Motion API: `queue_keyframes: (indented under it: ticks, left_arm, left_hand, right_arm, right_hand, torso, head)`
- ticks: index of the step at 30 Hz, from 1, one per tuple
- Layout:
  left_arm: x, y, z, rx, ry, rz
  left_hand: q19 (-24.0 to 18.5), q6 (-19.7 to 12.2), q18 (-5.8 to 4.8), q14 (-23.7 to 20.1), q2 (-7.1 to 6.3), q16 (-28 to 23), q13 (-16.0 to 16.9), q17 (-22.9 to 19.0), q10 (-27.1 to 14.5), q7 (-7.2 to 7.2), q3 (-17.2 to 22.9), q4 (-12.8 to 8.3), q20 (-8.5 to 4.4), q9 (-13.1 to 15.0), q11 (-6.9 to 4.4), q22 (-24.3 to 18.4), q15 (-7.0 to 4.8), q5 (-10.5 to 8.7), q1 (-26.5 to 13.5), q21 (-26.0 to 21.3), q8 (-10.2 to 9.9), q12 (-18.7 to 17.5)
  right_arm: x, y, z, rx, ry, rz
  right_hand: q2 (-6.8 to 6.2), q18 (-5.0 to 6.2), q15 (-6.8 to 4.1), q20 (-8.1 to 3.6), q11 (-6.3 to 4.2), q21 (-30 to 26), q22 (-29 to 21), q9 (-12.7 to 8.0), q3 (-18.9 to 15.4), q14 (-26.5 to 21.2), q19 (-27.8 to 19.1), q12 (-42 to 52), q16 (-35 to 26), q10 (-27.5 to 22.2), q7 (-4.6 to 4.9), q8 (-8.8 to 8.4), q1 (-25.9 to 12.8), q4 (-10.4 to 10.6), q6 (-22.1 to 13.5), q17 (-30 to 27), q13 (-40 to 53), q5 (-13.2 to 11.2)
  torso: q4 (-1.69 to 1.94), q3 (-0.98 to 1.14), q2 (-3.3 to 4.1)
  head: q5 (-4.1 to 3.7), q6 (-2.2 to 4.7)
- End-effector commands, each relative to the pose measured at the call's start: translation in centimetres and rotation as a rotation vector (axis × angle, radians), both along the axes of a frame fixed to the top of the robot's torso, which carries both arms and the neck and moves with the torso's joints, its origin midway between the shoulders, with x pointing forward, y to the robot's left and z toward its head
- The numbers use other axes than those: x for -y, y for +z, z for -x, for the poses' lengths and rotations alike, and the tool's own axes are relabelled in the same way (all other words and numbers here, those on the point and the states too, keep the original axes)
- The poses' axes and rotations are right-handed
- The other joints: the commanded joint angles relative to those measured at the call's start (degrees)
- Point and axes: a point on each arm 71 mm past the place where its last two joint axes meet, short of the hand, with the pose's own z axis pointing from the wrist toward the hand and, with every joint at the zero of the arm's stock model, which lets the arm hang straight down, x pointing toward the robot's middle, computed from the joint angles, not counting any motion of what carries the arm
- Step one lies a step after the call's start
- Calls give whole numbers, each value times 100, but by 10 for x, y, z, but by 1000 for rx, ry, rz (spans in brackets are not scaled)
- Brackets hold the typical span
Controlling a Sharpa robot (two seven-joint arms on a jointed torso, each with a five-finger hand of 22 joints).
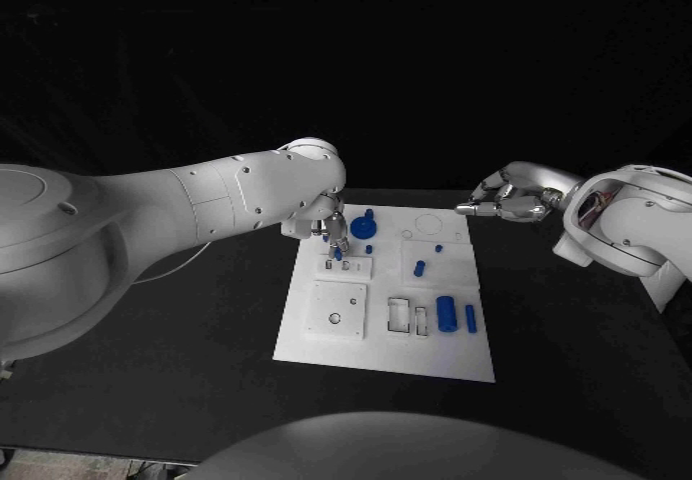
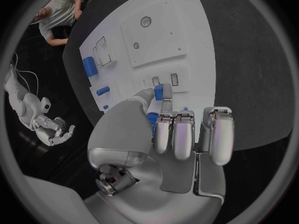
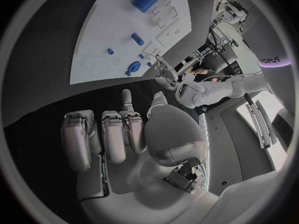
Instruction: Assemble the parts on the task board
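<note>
Two hands: left hand [image 1: 330, 228] pinches blue part [image 2: 158, 91] over task board [image 1: 325, 345]; right hand [image 1: 508, 201] curled, empty.

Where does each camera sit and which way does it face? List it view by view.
Head view: above, looking down at the task board; both arms enter.
Left wrist view: behind the left hand, which pinches a blue part over the board.
Right wrist view: behind the right hand, facing the board.
All share the board.
</note>
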Motion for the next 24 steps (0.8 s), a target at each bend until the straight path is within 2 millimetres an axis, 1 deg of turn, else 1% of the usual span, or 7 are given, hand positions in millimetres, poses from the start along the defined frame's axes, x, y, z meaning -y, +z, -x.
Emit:
queue_keyframes:
  ticks: [1, 13, 24]
  left_arm:
    - [-2, 0, -1, 6, 15, -15]
    - [2, -2, 0, -9, 26, 5]
    - [4, -5, 2, -5, 49, 38]
  left_hand:
    - [617, 29, -86, 623, -11, 14, 1507, 1507, 588, 0, 39, 7, -44, 12, -2, 1510, -13, -26, -72, 14, -31, 17]
    - [617, 35, -86, 623, 0, 14, 1507, 1507, 588, 0, 98, 37, -47, 19, -3, 1510, -15, -16, -114, 14, -51, 17]
    - [617, 22, -86, 623, -13, 14, 1507, 1507, 588, 2, 170, 30, -48, 27, -2, 1510, -15, 18, -126, 14, -82, 17]
  right_arm:
    - [-1, -3, 1, -22, 7, 14]
    - [-3, -4, 1, -29, 11, 17]
    - [-1, -5, 0, -31, 7, 19]
  right_hand:
    - [4, 0, 34, 43, 20, -32, 1402, 2, -35, 597, 352, 22, 20, 616, -4, -25, 75, 1, 12, 1509, 1508, 28]
    - [19, 2, 30, 40, 16, -39, 1400, 1, -34, 597, 345, 22, 20, 616, -8, -35, 103, 1, 11, 1509, 1508, 40]
    - [29, 6, 27, 37, 11, -49, 1395, -2, -33, 597, 335, 22, 20, 616, -10, -48, 147, -5, 9, 1509, 1508, 53]
  torso:
    - [-1, -2, 1]
    - [-5, -1, 2]
    - [-3, -1, -7]
  head:
    - [27, 0]
    - [66, 0]
    - [78, 0]
